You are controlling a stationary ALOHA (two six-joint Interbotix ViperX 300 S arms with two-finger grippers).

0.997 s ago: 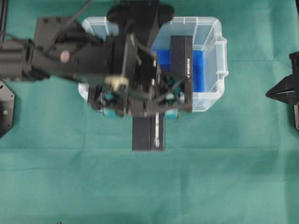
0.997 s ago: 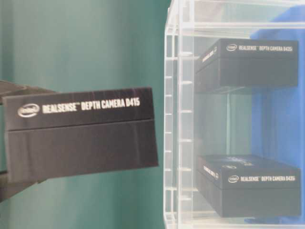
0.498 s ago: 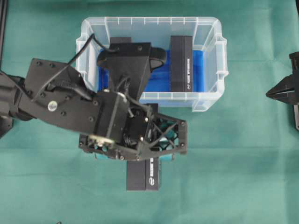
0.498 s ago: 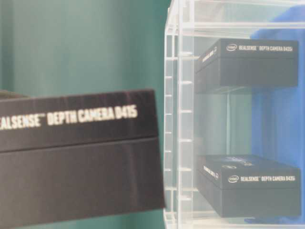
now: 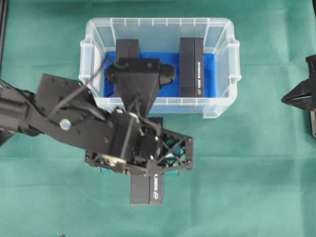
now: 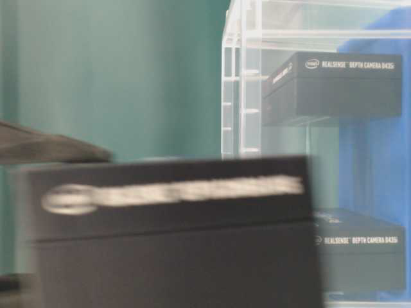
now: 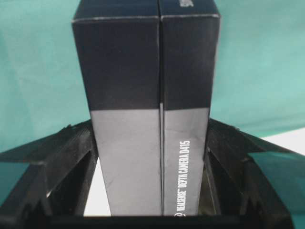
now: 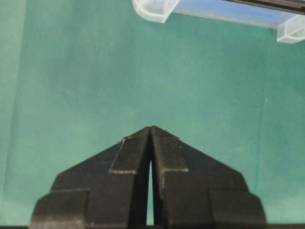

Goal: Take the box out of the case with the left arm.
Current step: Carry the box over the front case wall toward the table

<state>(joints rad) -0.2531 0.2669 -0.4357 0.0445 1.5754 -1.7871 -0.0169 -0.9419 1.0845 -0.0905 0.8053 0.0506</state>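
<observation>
The left gripper [image 5: 148, 158] is clamped on a black box [image 5: 147, 190], with its fingers [image 7: 71, 157] pressed against the two long sides; the box is outside the case [image 5: 222, 101], above the green cloth [image 5: 247, 173] just beside the case's near wall. Two more black boxes [image 5: 191, 66] stand on edge inside the case on the blue lining [image 5: 170, 59]. The right gripper [image 8: 151, 136] sits well apart at the table edge, its fingers closed tip to tip with nothing between them.

Three boxes [image 5: 148, 190], one case [image 5: 227, 59], seemingly.
</observation>
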